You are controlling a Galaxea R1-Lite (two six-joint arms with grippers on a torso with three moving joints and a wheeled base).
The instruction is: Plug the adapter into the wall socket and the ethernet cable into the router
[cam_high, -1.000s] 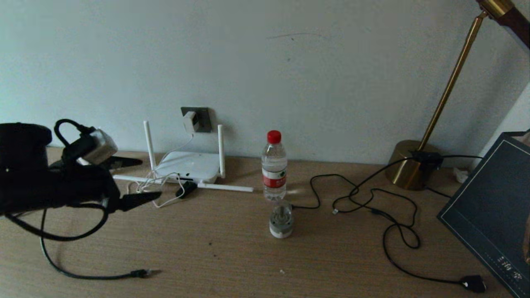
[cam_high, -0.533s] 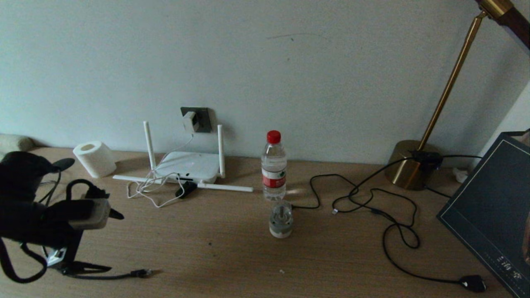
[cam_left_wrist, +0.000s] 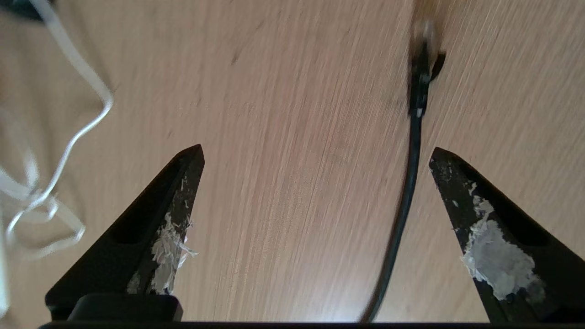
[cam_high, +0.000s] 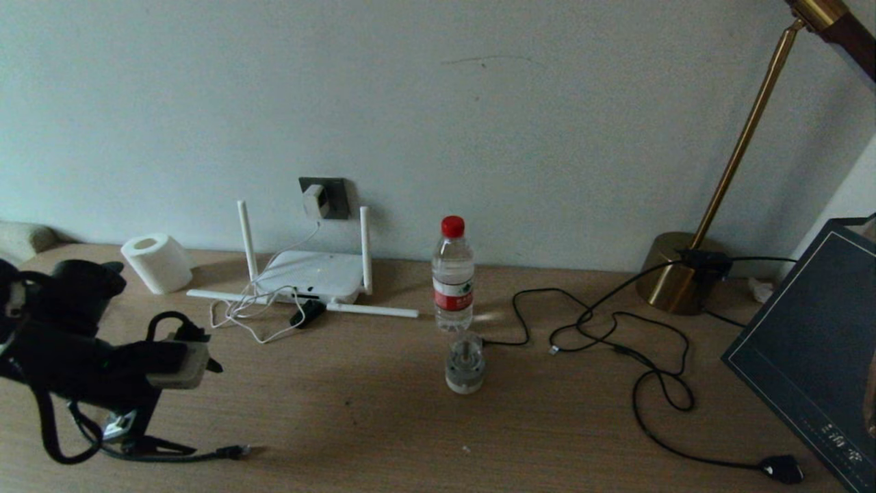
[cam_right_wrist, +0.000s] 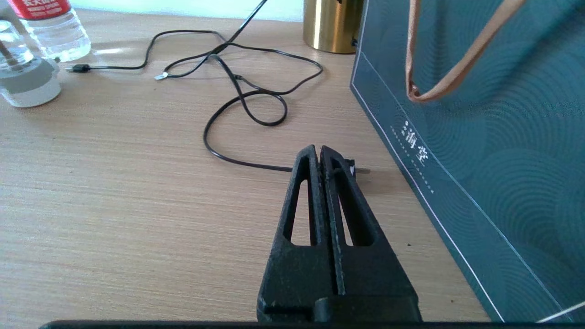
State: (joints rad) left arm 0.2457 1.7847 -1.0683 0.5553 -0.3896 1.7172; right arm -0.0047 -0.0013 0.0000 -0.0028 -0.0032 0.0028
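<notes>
The white adapter (cam_high: 314, 200) sits in the dark grey wall socket (cam_high: 332, 195), and its thin white cord (cam_high: 274, 260) drops to the white router (cam_high: 311, 274) below. The black ethernet cable (cam_high: 185, 457) lies at the front left of the table with its clear-tipped plug (cam_high: 235, 451) pointing right. My left gripper (cam_high: 205, 409) hovers low over it and is open. The ethernet cable (cam_left_wrist: 413, 151) runs between the fingers, close to one fingertip (cam_left_wrist: 441, 157). My right gripper (cam_right_wrist: 320, 148) rests shut and empty at the right, out of the head view.
A toilet roll (cam_high: 157, 262), a small black clip (cam_high: 308, 313), a water bottle (cam_high: 452, 274) and a small glass jar (cam_high: 465, 370) stand on the table. The brass lamp (cam_high: 677, 274) trails its black cord (cam_high: 657, 383) beside a dark gift bag (cam_high: 814, 356).
My left arm has come down from in front of the router to the table's front left. It has since shifted slightly right over the ethernet cable. The right arm has not moved.
</notes>
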